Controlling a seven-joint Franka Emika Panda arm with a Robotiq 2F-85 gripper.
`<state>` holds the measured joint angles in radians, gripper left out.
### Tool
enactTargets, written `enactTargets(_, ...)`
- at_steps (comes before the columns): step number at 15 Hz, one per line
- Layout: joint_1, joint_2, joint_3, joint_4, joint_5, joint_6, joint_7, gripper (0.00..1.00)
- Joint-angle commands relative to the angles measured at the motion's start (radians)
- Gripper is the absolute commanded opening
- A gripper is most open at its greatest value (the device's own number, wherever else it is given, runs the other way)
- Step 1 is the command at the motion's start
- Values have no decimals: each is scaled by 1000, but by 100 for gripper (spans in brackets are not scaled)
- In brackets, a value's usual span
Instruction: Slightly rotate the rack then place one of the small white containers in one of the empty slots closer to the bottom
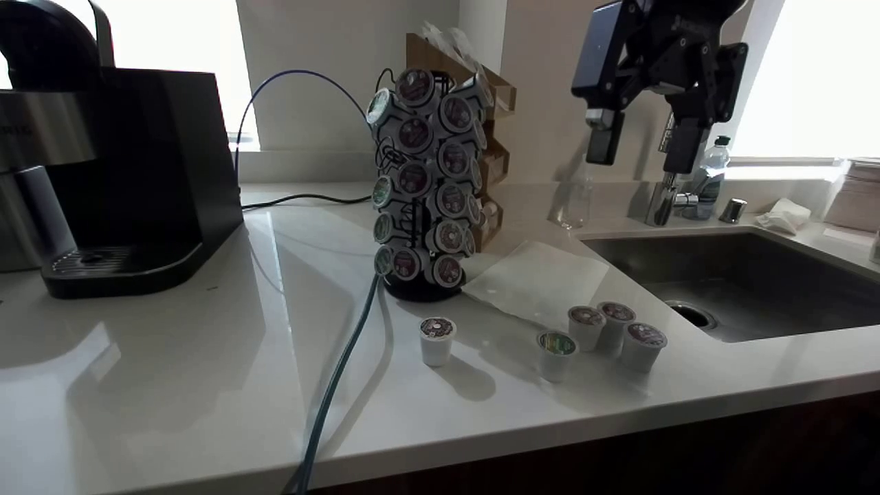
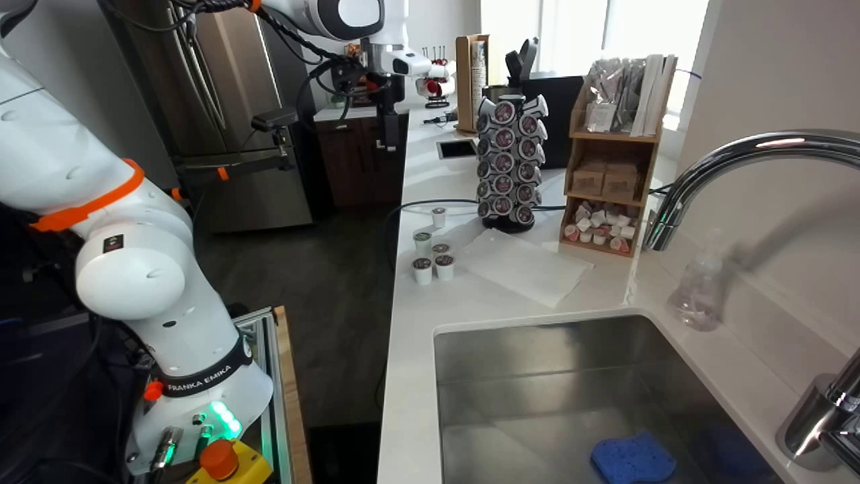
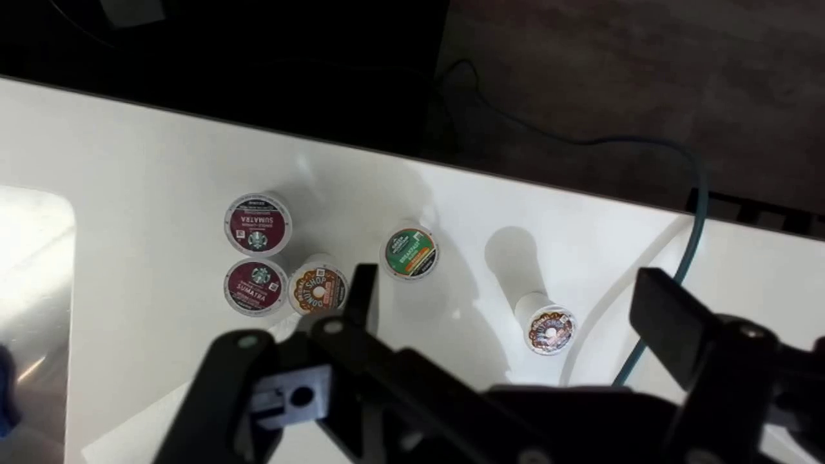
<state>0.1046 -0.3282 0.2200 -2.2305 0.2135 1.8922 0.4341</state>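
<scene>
The rack is a dark wire tower full of pods on a round black base [image 1: 424, 291]; its base also shows in an exterior view [image 2: 508, 224]. Bare wire loops [image 1: 410, 221] show on its lower and upper left side. A lone white container [image 1: 436, 350] stands upright in front of the rack; it also shows in the wrist view [image 3: 551, 330]. A green-topped white container [image 3: 410, 253] and several brown- or maroon-topped ones [image 3: 258, 224] stand grouped near the sink. My gripper [image 1: 641, 148] is open and empty, high above the counter; its fingers [image 3: 506, 283] also show in the wrist view.
A black coffee machine [image 1: 151, 165] stands left of the rack. A wooden organizer [image 2: 608, 188] stands behind it. A paper sheet [image 1: 540, 278] lies beside the base. A teal cable [image 1: 344, 364] crosses the counter edge. The sink [image 1: 756, 275] and faucet [image 2: 739, 148] are nearby.
</scene>
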Motion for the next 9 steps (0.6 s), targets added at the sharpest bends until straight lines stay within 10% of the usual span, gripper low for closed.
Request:
enactTargets(1,-11,-17,-3,19,-45,17,26,100)
enactTargets(9,-47,-6,13,157,-204,-9,93,100)
